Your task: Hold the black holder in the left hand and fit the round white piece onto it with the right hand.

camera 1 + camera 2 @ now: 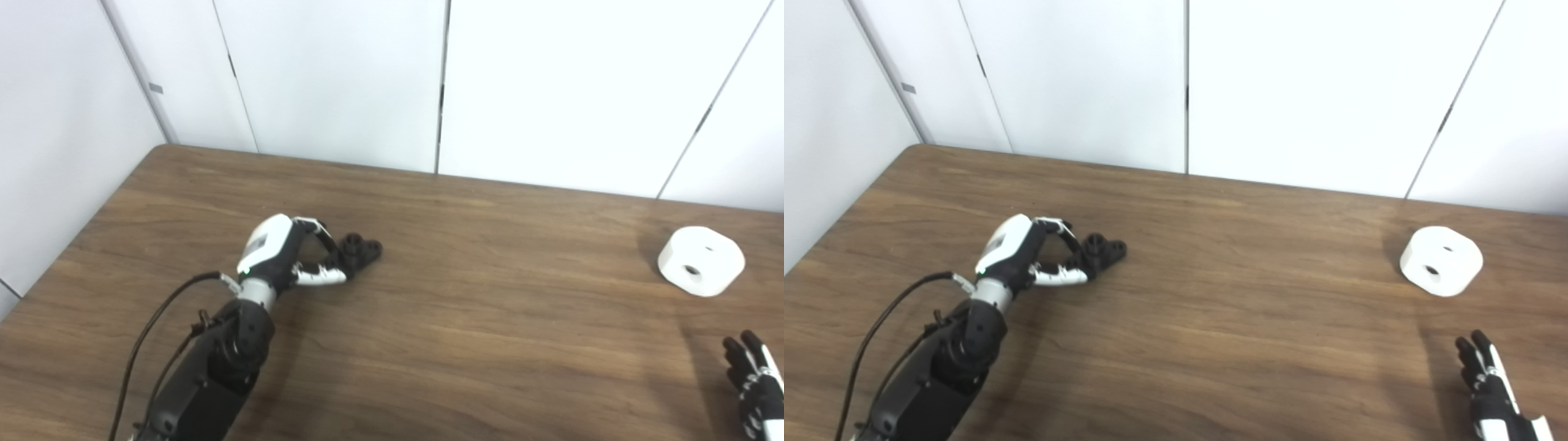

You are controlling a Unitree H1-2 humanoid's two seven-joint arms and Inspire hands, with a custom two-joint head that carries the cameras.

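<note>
The left robot hand (288, 257) moves with the holder (361, 250) pinched in its fingers. The right robot hand (1488, 380), open, is not at the white piece (1440, 261) yet.

You see a brown wood-grain table (465, 343); a black holder (361, 250); a plain white round piece (701, 260) with dark holes; a left hand (278, 254), white-backed with black-and-white fingers; a right hand (1488, 383), seemingly black with white trim; white wall panels (331, 79).

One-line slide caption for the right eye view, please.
Left hand moves with its fingers closed around the black holder; right hand waits, apart from the round white piece.
</note>
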